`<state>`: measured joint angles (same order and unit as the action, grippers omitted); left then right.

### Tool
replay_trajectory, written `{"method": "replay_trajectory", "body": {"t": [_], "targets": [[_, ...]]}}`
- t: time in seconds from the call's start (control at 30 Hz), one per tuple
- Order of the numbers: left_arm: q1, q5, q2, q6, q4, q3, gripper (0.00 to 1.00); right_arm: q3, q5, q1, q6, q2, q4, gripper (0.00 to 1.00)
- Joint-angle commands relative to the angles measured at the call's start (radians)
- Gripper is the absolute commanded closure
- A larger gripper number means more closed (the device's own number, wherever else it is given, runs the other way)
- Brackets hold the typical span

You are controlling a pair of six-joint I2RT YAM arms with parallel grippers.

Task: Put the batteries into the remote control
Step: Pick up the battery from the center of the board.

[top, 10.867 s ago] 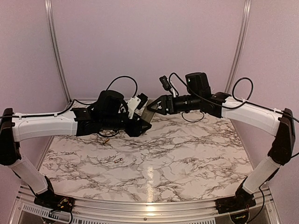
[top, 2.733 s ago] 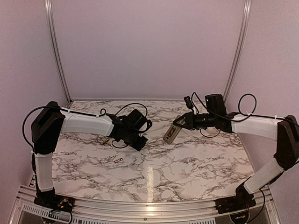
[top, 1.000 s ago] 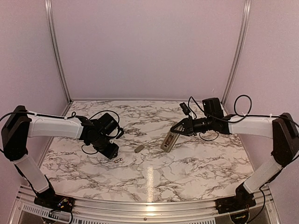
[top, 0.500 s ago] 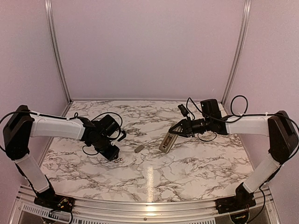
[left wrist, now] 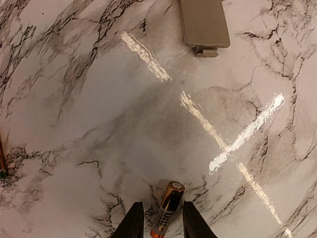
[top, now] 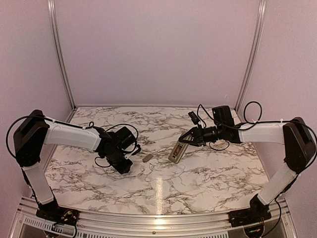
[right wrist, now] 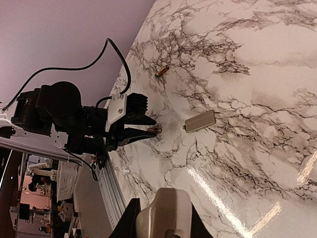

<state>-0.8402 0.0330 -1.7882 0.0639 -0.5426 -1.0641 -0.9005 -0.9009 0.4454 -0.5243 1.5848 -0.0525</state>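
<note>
One battery [left wrist: 171, 201], gold and black, lies on the marble between the fingers of my left gripper [left wrist: 163, 224]. The jaws stand narrowly open around it, with a thin gap on each side. That gripper [top: 125, 167] is low over the table at the left. A second battery [right wrist: 162, 71] lies farther back, and shows as a brown sliver at the frame edge [left wrist: 1, 161]. My right gripper [top: 185, 142] is shut on the remote control [top: 175, 152], holding it tilted with its greyish-tan back [right wrist: 163, 213] towards the wrist camera.
A flat beige cover piece [top: 147, 158] lies on the marble between the two grippers, ahead of the left fingers [left wrist: 204, 25]. Purple walls with metal posts close in the table on three sides. An aluminium rail [top: 148, 218] runs along the near edge.
My left gripper has come down and to the left onto the battery, and its jaws have narrowed around it. The right gripper with the remote has moved down and to the right.
</note>
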Motion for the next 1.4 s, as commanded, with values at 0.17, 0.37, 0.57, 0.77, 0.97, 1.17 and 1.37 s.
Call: {"method": "replay_trajectory", "body": {"t": [0.17,0.37,0.57,0.77,0.97,1.17,1.37], "targets": [[-0.024,0.036,-0.092,0.096,-0.109,-0.1,0.97,-0.013,-0.011,0.008,0.006,0.006,-0.017,1.0],[0.001,-0.103,-0.038,0.299,-0.041,-0.093,1.0,-0.004,-0.009,0.008,0.002,0.002,-0.025,1.0],[0.01,-0.135,-0.014,0.454,-0.012,-0.094,1.0,0.002,-0.009,0.007,0.002,0.005,-0.032,1.0],[0.011,-0.207,0.084,0.424,0.067,-0.071,1.0,0.024,-0.007,0.009,-0.037,0.02,-0.076,1.0],[-0.006,-0.26,0.184,0.366,0.11,-0.043,1.0,0.039,-0.011,0.055,-0.135,0.075,-0.142,1.0],[-0.049,-0.304,0.206,0.369,0.129,-0.048,1.0,0.016,-0.008,0.114,-0.211,0.136,-0.177,1.0],[-0.119,-0.325,0.196,0.37,0.126,-0.085,1.0,0.037,-0.013,0.157,-0.311,0.173,-0.266,1.0]]}}
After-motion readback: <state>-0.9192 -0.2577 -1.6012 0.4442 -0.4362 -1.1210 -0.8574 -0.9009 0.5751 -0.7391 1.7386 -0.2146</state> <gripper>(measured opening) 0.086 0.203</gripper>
